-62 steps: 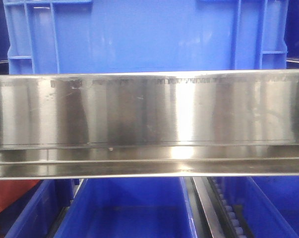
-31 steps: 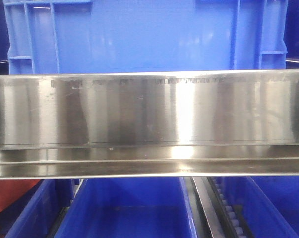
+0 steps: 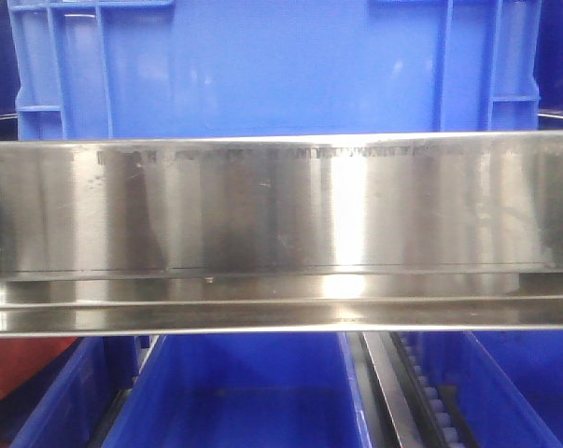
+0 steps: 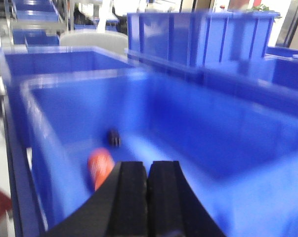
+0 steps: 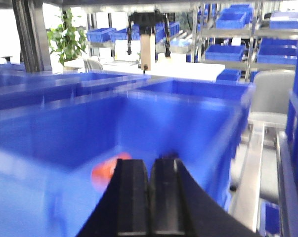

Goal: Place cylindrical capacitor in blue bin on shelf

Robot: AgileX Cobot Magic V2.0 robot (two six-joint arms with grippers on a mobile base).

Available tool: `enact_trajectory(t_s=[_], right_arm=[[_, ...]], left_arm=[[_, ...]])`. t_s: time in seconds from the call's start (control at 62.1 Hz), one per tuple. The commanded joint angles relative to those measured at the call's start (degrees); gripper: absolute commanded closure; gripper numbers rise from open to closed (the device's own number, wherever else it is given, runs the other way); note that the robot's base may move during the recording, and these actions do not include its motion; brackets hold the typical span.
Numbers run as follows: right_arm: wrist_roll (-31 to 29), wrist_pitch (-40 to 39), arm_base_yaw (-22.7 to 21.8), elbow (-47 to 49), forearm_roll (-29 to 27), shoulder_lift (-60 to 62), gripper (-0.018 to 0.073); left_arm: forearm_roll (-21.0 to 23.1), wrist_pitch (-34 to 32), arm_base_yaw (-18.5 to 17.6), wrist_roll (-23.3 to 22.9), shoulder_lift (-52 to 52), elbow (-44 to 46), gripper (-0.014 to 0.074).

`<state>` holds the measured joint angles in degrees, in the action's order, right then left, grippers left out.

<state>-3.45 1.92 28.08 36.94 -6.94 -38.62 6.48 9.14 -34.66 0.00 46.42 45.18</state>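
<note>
An orange-red cylinder, which I take for the cylindrical capacitor (image 4: 99,167), lies blurred on the floor of a blue bin (image 4: 208,133), just left of and beyond my left gripper (image 4: 147,163). That gripper is shut with nothing between its fingers. The right wrist view shows the same capacitor (image 5: 105,174) inside the blue bin (image 5: 64,128), left of my right gripper (image 5: 149,160), which is also shut and empty. In the front view the shelf rail (image 3: 281,205) fills the middle; neither gripper shows there.
A small dark part (image 4: 113,138) lies further back in the bin. Above the rail stands a large blue bin (image 3: 262,65). Below it are another blue bin (image 3: 244,392) and a roller track (image 3: 430,392). More blue bins line the racks behind.
</note>
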Motion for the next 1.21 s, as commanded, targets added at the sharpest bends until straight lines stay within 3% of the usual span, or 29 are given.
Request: enact_trajectory(t_s=[0.0, 0.209, 0.37, 0.531, 0.918, 1.03, 1.191], right_arm=[[-0.04, -1.92, 0.00, -5.54, -0.19, 6.17, 0.0727], [-0.04, 1.12, 0.00, -15.19, -0.19, 19.38, 0.0727], [-0.04, 7.01, 0.00, -16.63, -0.19, 25.73, 0.0727], [-0.04, 7.51, 0.00, -16.63, -0.19, 28.33, 0.0727], [-0.04, 7.51, 0.00, -16.63, -0.19, 28.45, 0.0727], [-0.04, 5.51, -0.37, -17.94, 3.68, 28.71, 0.0727], [0.37, 3.13, -6.70, -23.36, 6.37, 30.94, 0.0727]], left_arm=[[2.23, -3.32, 0.22, 0.00, -5.70, -6.80, 0.0707], [2.40, -3.32, 0.22, 0.00, -20.22, -19.76, 0.0707], [2.40, -3.45, 0.22, 0.00, -28.42, -22.92, 0.0707], [2.40, -4.41, 0.22, 0.00, -33.53, -23.13, 0.0707], [2.40, -4.39, 0.22, 0.00, -36.14, -23.13, 0.0707], [2.40, -4.39, 0.22, 0.00, -36.14, -23.13, 0.0707], [2.40, -4.39, 0.22, 0.00, -36.14, -23.13, 0.0707]])
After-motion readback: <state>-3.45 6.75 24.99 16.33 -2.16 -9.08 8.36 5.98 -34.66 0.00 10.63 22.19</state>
